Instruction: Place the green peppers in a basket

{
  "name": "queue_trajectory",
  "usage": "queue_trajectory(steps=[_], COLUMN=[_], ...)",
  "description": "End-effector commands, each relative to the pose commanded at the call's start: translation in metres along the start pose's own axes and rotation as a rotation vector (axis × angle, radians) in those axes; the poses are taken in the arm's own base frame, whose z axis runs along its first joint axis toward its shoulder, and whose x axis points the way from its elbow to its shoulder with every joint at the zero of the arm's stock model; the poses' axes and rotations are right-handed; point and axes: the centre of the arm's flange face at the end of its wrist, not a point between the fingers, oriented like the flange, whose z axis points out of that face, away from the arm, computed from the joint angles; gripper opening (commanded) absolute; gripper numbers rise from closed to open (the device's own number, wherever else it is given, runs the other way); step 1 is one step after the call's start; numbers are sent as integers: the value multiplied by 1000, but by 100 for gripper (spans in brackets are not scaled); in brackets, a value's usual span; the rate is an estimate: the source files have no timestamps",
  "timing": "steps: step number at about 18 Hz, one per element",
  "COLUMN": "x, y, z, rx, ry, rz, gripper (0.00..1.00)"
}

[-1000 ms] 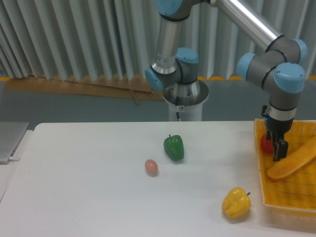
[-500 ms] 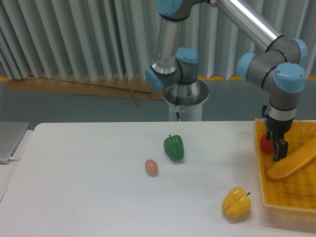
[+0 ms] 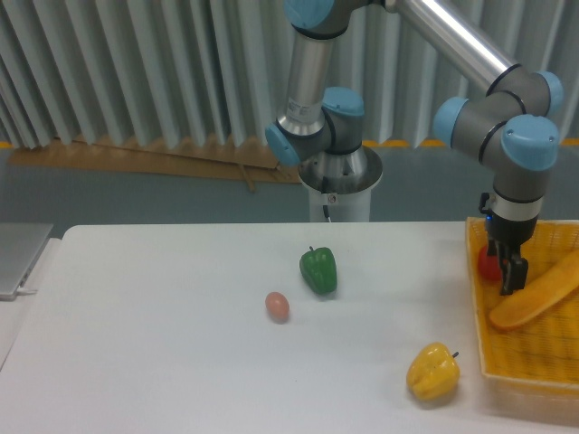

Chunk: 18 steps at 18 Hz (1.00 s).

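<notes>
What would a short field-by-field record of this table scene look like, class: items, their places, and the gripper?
green pepper: on the table, centre, outside the basket
basket: right edge of table
in basket: a red item, a long orange-yellow item
yellow pepper: on table, just left of basket
small pinkish egg-shaped item: left of green pepper
gripper: over the basket, holding nothing visible

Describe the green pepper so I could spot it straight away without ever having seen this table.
Start at the robot's grey round base behind the white table; the green pepper sits on the table just in front of it, near the middle. It is glossy dark green with a short stem, unlike the small pinkish egg beside it and the yellow pepper nearer the basket.
</notes>
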Motion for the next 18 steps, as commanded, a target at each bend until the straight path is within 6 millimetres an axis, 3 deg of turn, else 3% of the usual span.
queue_trajectory(steps=[18], x=[-4], y=[7], z=[-2], rx=[-22], ry=[-41], rz=[-16], gripper=[100])
